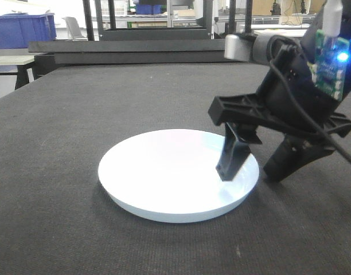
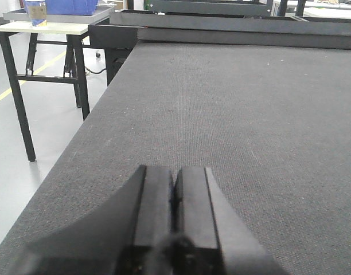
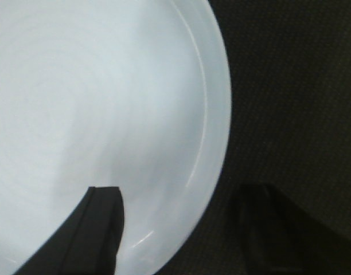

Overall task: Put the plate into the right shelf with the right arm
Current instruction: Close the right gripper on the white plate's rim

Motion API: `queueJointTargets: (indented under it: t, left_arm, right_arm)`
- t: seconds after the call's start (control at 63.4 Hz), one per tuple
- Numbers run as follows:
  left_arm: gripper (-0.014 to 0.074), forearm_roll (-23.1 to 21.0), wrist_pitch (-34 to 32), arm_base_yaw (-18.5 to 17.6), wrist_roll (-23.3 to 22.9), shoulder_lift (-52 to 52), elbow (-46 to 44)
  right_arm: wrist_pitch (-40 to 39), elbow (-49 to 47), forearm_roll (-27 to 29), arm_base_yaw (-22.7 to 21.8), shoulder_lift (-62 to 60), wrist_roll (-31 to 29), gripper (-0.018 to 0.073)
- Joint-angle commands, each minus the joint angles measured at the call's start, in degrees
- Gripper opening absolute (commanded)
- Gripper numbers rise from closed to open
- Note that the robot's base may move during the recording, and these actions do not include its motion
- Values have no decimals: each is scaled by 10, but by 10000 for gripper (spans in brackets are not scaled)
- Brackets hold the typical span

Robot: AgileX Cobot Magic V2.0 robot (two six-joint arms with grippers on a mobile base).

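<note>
Straddling the rim of the plate (image 1: 164, 172) at lower centre of the front view, the right gripper (image 1: 251, 173) is gaping wide, holding nothing. Closing here is likely risking the low glossy rim slipping free and skidding across the black mat (image 1: 61, 126).

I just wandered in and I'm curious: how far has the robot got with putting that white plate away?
Early on. Done: the right claw straddles the rim of the plate, one finger over it, the other over the table. In hand: the grasp; jaws open, plate lying flat. Left: closing, lifting, carrying it to the right shelf, which I can't pick out here. The left claw sits shut, unused.
</note>
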Motion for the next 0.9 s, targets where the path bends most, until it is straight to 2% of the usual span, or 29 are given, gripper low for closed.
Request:
queueJointTargets:
  t: [0.0, 0.173, 0.489, 0.71, 0.883]
  left_arm:
    - [-47, -4, -48, 1, -2, -3, 6]
    - [-47, -4, -48, 1, -2, -3, 6]
    - [-47, -4, -48, 1, -2, -3, 6]
    - [-47, -4, -48, 1, -2, -3, 6]
    - [-47, -4, -48, 1, -2, -3, 6]
  right_arm:
    - [-19, -18, 13, 0, -16, -1, 427]
    - [-20, -18, 14, 0, -16, -1, 368]
    - [-39, -18, 14, 0, -14, -1, 365]
    - [-51, -18, 14, 0, -14, -1, 277]
    - [-53, -18, 13, 0, -9, -1, 265]
